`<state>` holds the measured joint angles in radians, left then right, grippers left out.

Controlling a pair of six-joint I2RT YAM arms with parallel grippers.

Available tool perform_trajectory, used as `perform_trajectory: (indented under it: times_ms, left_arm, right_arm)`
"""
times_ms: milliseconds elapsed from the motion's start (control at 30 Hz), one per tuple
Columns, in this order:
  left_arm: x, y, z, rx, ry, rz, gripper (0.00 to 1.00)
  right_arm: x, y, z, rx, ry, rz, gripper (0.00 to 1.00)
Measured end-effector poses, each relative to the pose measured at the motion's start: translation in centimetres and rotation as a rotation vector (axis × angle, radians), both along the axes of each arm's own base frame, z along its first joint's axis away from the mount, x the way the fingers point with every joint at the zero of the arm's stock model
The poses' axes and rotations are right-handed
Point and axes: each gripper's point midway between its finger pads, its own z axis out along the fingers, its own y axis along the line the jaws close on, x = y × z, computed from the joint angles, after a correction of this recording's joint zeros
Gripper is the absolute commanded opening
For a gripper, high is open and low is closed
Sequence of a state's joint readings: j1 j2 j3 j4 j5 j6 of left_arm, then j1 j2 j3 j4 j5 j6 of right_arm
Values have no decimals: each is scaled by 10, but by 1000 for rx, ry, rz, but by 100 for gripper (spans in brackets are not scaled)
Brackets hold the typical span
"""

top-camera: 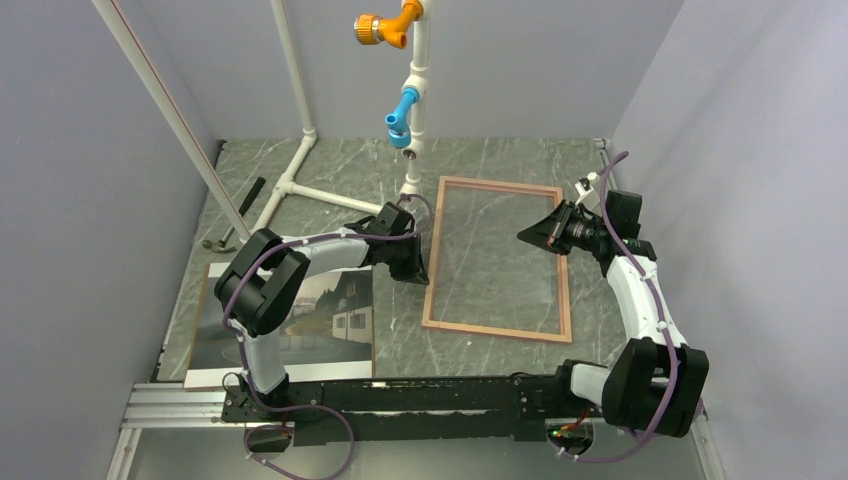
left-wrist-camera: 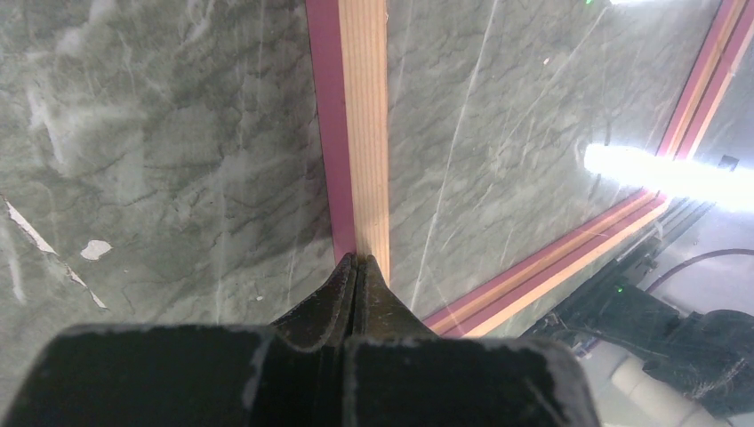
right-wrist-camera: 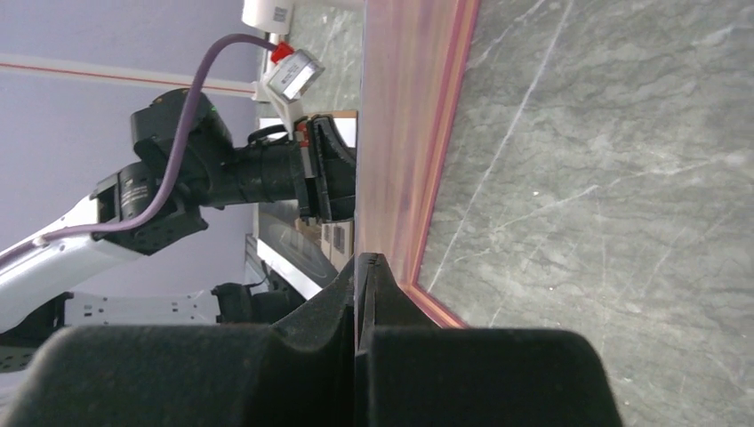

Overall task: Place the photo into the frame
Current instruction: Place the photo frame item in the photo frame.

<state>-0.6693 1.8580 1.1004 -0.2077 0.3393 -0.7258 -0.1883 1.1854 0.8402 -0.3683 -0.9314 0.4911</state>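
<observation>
Marble table (top-camera: 500,160), walled on three sides. Frame (top-camera: 497,331) sits mid-table, tan side up, with bare marble along its near edge and a pipe stand (top-camera: 415,120) crowding its far-left corner. Left gripper (top-camera: 412,268) is closed tight, tips against the left rail. Right gripper (top-camera: 532,233) is likewise closed, on a clear sheet held above the frame. Photo (top-camera: 345,305) lies near-left, partly under the left arm, clear of the frame.

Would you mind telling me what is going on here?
Only the left arm is on the frame. The left gripper is shut on its left rail and the right gripper on a clear sheet above the frame. The photo lies face up at the near left of the table, not yet in the frame.
</observation>
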Motion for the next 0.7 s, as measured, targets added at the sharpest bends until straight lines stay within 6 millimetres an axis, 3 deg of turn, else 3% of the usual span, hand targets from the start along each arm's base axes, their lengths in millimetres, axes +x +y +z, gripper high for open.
perform_trajectory:
  times_ms: [267, 700]
  left_arm:
    - [0, 0, 0, 0, 0, 0, 0]
    - [0, 0, 0, 6, 4, -5, 0]
  right_arm:
    - [0, -12, -20, -82, 62, -66, 0]
    - [4, -15, -34, -86, 97, -56, 0]
